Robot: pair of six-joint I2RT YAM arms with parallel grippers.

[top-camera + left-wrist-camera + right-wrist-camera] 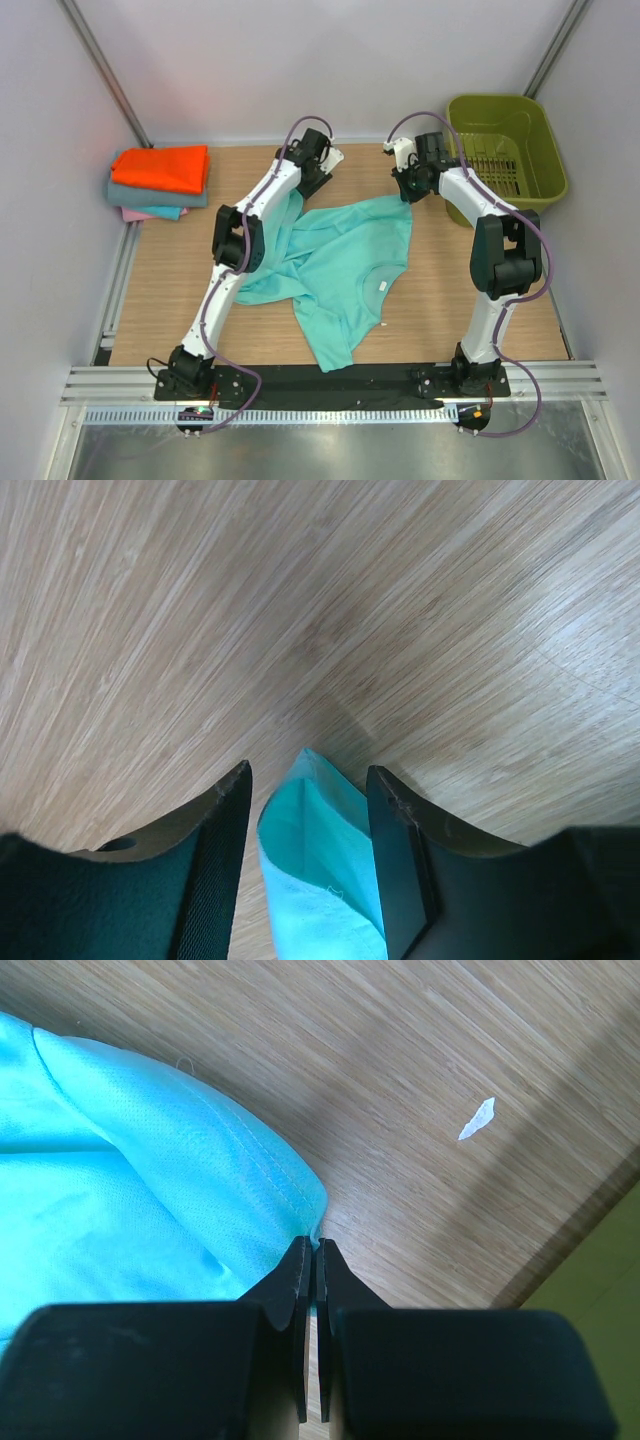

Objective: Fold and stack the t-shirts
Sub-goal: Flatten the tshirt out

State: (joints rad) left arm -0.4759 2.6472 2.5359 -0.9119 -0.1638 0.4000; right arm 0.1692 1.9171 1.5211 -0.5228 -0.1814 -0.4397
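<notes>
Shirt [345, 255]: mint, rumpled, spread on the surface [450, 290] between the two arms, part of it hidden under the left arm.
Shirt axis: runs left to right; the hem is on the left under the left arm, and the collar with its white label [383, 287] faces right.
Sleeves: one trails toward the near edge, well behind both pincers; the other reaches out to the right pincer.
Left pincer [308, 780]: jaws partly apart, with a folded point of the shirt standing between them; the cloth is not visibly squeezed.
Right pincer [308, 1250]: jaws closed together at a sleeve's end; the cloth meets the tips, but I cannot tell whether any is nipped.
Room ahead: bare wood lies beyond both pincers up to the back wall.
Room right: the surface edge and the basket [515, 140] sit just right of the right pincer; a white scrap [478, 1120] lies ahead of it to the right.
Room left: the stack [160, 170], orange on top, lies well left of the left pincer by the side wall.
</notes>
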